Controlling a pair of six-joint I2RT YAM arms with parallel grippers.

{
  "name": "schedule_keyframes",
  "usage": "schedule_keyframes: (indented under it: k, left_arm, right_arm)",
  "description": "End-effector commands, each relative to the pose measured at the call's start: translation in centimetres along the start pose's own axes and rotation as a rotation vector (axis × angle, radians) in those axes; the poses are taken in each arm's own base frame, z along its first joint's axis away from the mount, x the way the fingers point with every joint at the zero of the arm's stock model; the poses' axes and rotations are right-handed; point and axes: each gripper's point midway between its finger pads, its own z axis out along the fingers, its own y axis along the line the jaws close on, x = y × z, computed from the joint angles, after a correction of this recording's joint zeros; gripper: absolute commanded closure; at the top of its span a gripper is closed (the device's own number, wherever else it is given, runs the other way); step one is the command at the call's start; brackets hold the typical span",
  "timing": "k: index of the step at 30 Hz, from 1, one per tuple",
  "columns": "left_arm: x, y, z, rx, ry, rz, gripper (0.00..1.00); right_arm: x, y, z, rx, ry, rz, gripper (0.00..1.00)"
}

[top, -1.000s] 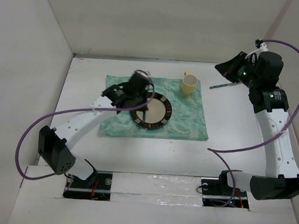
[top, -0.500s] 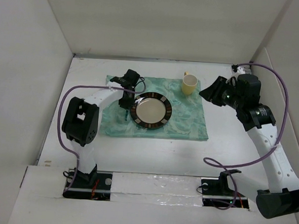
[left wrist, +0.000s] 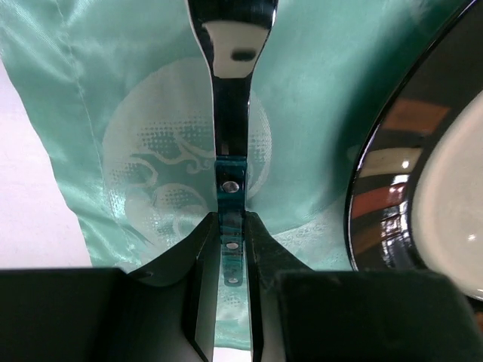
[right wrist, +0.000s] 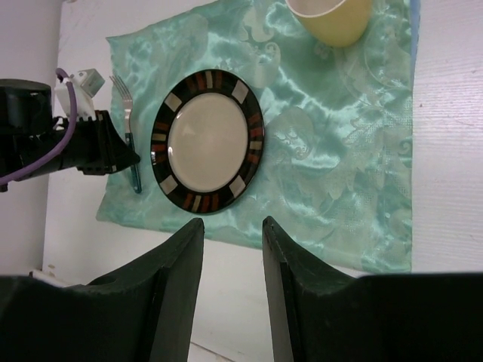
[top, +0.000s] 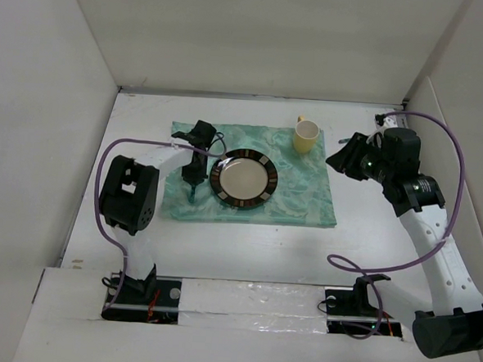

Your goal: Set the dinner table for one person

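A fork with a teal handle is held just over the green mat, just left of the dark-rimmed plate, tines pointing to the far side. My left gripper is shut on the fork's handle, low over the mat. A yellow cup stands on the mat's far right corner. My right gripper hovers open and empty above the mat's right edge. The mat lies on the white dinner table.
White upright panels close in the table on the left, far and right sides. The left arm's elbow stands raised near the mat's left edge. A thin bluish strip runs along the mat's right edge; I cannot tell what it is.
My left gripper went from the plate's left rim down to the mat beside it with the fork. My right gripper came in from the far right and opened; the teal-handled utensil right of the mat still shows in part.
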Motion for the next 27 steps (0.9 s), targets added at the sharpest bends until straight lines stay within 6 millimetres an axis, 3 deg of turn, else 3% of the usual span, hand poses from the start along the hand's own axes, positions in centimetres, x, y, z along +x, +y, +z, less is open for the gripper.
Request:
schedule_keyframes:
  k: [1, 7, 10, 17, 19, 23, 25, 26, 27]
  left_arm:
    - [-0.5, 0.4, -1.4, 0.006, -0.051, 0.003, 1.0]
    - [-0.6, 0.4, 0.0, -0.006, -0.026, 0.011, 1.0]
    - [-1.1, -0.1, 0.4, 0.006, -0.023, 0.003, 0.89]
    - [-2.2, 0.8, 0.8, -0.034, -0.017, -0.009, 0.66]
    - [-2.2, 0.9, 1.0, -0.045, -0.012, -0.007, 0.6]
    - [-2.2, 1.1, 0.8, -0.054, -0.015, -0.016, 0.52]
    - [-2.8, 1.2, -0.2, -0.049, -0.04, -0.024, 0.49]
    - [-3.3, 1.1, -0.8, -0.042, -0.058, -0.03, 0.48]
    - [-3.9, 1.2, -1.9, -0.034, -0.086, -0.037, 0.48]
  right_arm:
    - [-0.3, 0.0, 0.1, -0.01, -0.008, -0.019, 0.57]
    - [0.0, -0.6, 1.2, 0.007, 0.006, -0.012, 0.55]
    - [-0.3, -2.1, 1.9, 0.075, -0.007, -0.002, 0.53]
    - [-3.1, -8.2, 3.8, 0.28, -0.081, 0.077, 0.51]
    - [-4.2, -9.9, 4.3, 0.323, -0.105, 0.11, 0.55]
    - [-6.0, -13.9, 6.6, 0.416, -0.146, 0.189, 0.55]
    - [-5.9, -16.8, 8.7, 0.48, -0.134, 0.24, 0.51]
    - [-7.2, -18.2, 8.9, 0.51, -0.162, 0.272, 0.49]
    - [-6.4, -20.1, 10.6, 0.547, -0.121, 0.315, 0.48]
